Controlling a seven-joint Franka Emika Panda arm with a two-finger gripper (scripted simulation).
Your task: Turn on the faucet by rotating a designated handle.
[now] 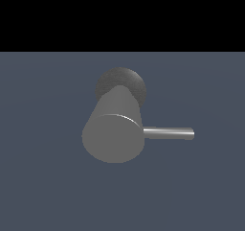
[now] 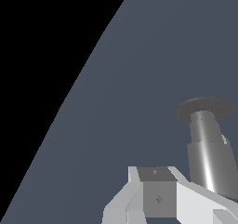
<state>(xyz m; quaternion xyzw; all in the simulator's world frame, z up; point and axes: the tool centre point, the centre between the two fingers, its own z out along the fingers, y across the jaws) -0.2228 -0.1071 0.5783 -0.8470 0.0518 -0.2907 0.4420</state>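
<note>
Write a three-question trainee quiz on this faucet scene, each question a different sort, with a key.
1. True or false: in the exterior view, the handle sticks out toward that view's right of the faucet.
2. Multiple choice: in the exterior view, the gripper is A) touching the handle, B) out of view, C) on the base.
3. Fill in: the faucet's end face is flat and ____.

Key: 1 true; 2 B; 3 round.

Matte grey faucet (image 1: 115,129), darker base (image 1: 122,84), shiny grey handle (image 1: 168,133), slate-blue floor (image 1: 43,177), white gripper (image 2: 167,204).
</note>
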